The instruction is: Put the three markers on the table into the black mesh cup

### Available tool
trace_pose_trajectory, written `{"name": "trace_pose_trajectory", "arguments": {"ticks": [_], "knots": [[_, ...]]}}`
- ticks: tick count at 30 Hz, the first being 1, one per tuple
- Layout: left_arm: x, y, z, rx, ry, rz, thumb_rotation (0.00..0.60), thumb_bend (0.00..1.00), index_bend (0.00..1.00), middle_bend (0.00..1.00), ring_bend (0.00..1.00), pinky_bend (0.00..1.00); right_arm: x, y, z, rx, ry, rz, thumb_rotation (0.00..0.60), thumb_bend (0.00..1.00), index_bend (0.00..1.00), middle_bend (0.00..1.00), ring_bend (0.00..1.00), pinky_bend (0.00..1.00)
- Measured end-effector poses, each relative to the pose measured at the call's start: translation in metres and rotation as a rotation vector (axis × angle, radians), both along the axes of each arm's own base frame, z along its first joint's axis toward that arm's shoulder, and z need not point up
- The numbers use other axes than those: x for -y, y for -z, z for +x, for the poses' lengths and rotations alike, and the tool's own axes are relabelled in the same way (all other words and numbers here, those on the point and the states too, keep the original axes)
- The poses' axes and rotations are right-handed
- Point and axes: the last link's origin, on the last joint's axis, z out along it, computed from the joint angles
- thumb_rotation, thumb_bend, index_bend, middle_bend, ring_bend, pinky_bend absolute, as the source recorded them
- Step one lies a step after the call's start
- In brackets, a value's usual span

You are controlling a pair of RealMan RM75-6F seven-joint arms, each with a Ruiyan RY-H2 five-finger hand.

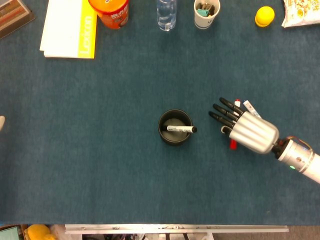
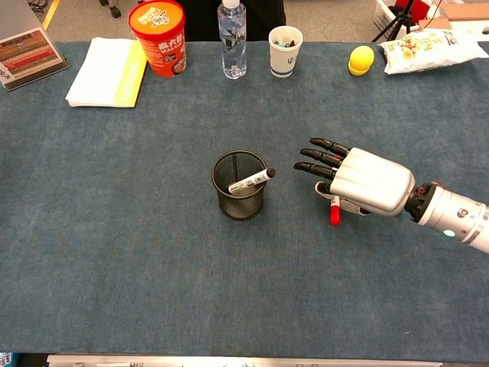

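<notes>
black mesh cup point(image 2: 239, 186) holding one marker point(image 2: 250, 180), right robot hand point(image 2: 359, 183) over red marker point(image 2: 334, 213)

The table point(image 2: 114, 245) is covered in matt blue cloth with a felt-like nap. The cup point(image 2: 239, 186) is black wire mesh, dull. The right hand point(image 2: 359, 182) has a smooth, satin silver shell and matt black fingers point(image 2: 321, 153). The bottle point(image 2: 233, 38) is clear glossy plastic; the snack bag point(image 2: 428, 50) looks shiny.

One black mesh cup point(image 2: 240, 186) holds one marker point(image 2: 251, 180). Two more markers, one red-capped point(image 1: 232, 144) and one white point(image 1: 251, 109), lie under the one right hand point(image 2: 365, 182).
</notes>
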Motion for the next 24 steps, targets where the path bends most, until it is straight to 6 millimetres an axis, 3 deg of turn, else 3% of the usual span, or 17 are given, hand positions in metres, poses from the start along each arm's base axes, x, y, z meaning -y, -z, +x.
{"name": "trace_pose_trajectory", "arguments": {"ticks": [10,24], "knots": [[0.0,-0.003,0.003,-0.001,0.004,0.007,0.6,0.23,0.26,0.02,0.0,0.08,0.004,-0.025,0.014,0.133,-0.002,-0.038,0.6,0.27,0.64,0.21,0.0,0.0],[-0.001,-0.005,0.009,-0.003,0.01,0.01,0.6,0.23,0.26,0.02,0.0,0.08,0.006,-0.086,0.075,0.484,0.067,-0.036,0.6,0.27,0.64,0.23,0.0,0.0]]}}
